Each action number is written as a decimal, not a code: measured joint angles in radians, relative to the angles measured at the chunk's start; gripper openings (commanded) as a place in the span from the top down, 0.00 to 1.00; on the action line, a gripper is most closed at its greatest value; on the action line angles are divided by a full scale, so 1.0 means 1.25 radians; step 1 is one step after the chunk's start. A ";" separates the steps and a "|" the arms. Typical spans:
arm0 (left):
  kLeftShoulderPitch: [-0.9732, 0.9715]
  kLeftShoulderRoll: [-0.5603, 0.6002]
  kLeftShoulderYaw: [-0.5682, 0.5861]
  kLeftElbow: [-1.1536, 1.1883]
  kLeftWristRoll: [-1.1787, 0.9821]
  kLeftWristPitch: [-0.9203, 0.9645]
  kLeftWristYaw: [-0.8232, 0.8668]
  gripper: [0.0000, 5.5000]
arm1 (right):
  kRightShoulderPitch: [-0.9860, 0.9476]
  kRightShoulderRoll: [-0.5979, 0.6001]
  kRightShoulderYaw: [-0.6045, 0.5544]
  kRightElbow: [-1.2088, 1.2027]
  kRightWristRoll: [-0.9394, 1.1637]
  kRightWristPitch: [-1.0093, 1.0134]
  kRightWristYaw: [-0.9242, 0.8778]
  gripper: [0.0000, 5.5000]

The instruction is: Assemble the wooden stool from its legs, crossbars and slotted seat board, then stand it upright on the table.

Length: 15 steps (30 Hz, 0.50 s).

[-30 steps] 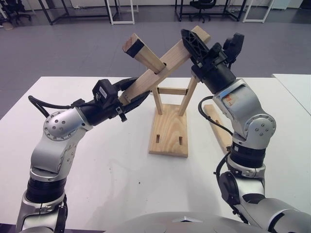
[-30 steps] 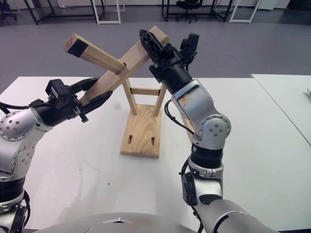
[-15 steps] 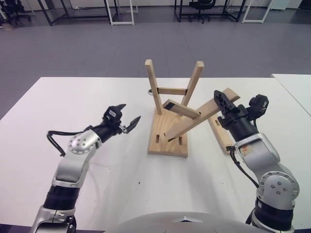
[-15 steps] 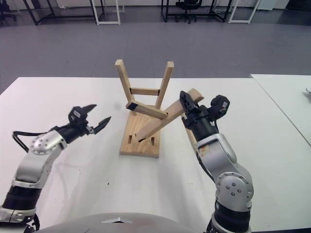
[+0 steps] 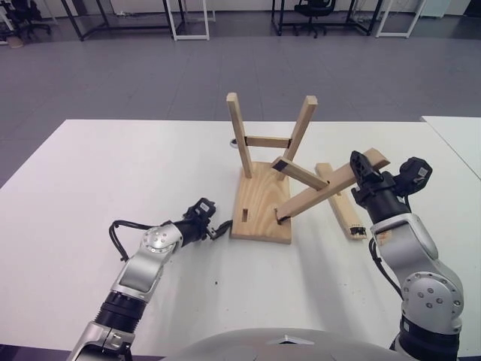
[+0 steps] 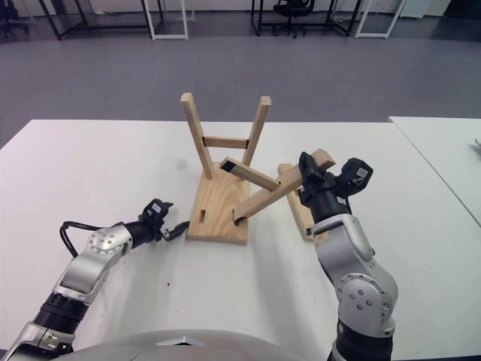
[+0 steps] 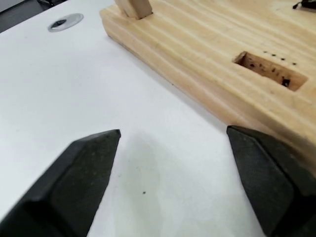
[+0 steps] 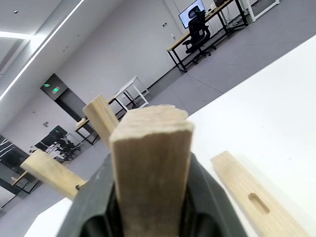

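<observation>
Seat board (image 5: 259, 201) flat on the white table (image 5: 113, 173), near the middle. Two standing legs (image 5: 238, 135) up from its far end, leaning apart a little, with a crossbar (image 5: 267, 141) joined between them.

Right gripper (image 5: 362, 170) up off the table on the right side of the board, jaws clamped on the top part of the held leg (image 5: 316, 194). Held leg tilted, with the high end in the gripper and the low dark end down on the near right part of the board (in a hole or just on top of it, hard to tell). Short bar (image 5: 299, 173) stuck to the middle of the held leg, pointing up and back toward the right standing leg, its dark tip just beside that leg. From the right wrist, the held leg's square end squeezed tight between the two black fingers (image 8: 96, 197).

Loose leg (image 5: 347, 218) flat on the table to the right of the board, under the held leg, not touching the board. One small cut in its top side.

Left gripper (image 5: 216, 227) low on the table at the near left corner of the board, jaws apart, nothing between them. From the left wrist, both black fingertips (image 7: 94, 163) down close to the table, the board's side edge just past them — right by one tip — and the near left slot (image 7: 269, 71) open on top.

Little round grey thing (image 7: 65, 22) in the table past the board's far end.
</observation>
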 measured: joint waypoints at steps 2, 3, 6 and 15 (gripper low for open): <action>0.000 -0.007 -0.008 -0.022 -0.001 0.034 0.000 0.28 | -0.007 -0.014 -0.004 -0.016 0.012 0.017 -0.033 0.81; 0.000 -0.011 -0.009 -0.032 -0.002 0.051 0.000 0.28 | -0.009 -0.021 -0.011 -0.021 0.032 0.026 -0.052 0.81; 0.000 -0.024 -0.007 -0.044 -0.007 0.075 0.003 0.28 | -0.020 -0.059 -0.026 -0.025 0.090 0.051 -0.081 0.81; -0.003 -0.055 -0.004 -0.058 -0.014 0.087 0.015 0.28 | -0.033 -0.201 -0.021 -0.045 0.124 0.092 -0.043 0.81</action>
